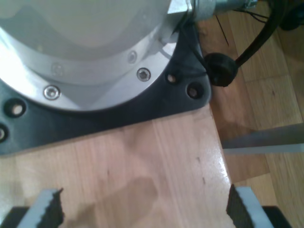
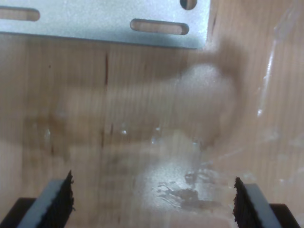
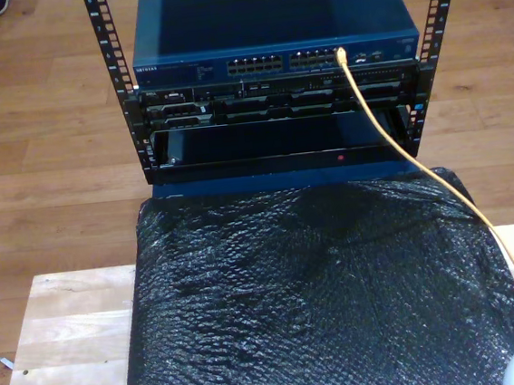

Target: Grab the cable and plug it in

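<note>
The cable (image 3: 388, 130), thin and yellow-orange, has its upper end at a port (image 3: 341, 54) on the blue switch's front. From there it drops past the rack and runs along the black sheet's edge toward the exterior view's lower right. My first gripper (image 1: 145, 209) is open over bare wood, with nothing between its serrated fingers (image 1: 47, 211). My second gripper (image 2: 153, 202) is also open above glossy wood, and its fingers (image 2: 59, 199) hold nothing.
A blue network switch (image 3: 273, 27) sits atop a black rack (image 3: 277, 118). A black bubble sheet (image 3: 322, 295) covers the wooden table (image 3: 72, 347). A silver arm base (image 1: 85, 52) on a black plate is near my first gripper. A slotted metal bracket (image 2: 104, 21) lies ahead of my second gripper.
</note>
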Available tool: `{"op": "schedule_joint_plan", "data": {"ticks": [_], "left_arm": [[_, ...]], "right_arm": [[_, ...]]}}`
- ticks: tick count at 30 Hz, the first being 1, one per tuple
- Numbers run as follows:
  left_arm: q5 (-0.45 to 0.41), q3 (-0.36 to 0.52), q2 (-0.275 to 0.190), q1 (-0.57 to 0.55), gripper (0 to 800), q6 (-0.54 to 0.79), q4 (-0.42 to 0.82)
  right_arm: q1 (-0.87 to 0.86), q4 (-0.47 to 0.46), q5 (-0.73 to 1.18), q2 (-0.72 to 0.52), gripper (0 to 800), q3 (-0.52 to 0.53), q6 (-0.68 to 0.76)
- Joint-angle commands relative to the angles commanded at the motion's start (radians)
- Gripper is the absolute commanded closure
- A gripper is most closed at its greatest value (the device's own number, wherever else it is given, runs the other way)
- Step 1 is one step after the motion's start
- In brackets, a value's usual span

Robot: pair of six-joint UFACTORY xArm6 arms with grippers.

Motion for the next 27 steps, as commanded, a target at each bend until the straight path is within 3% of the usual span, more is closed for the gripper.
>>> {"op": "schedule_joint_plan", "data": {"ticks": [27], "left_arm": [[0.000,0.000,0.000,0.000,0,0.000,0.000]], "right_arm": [[-0.012,0.003,-0.006,-0.002,1,0.000,-0.002]]}}
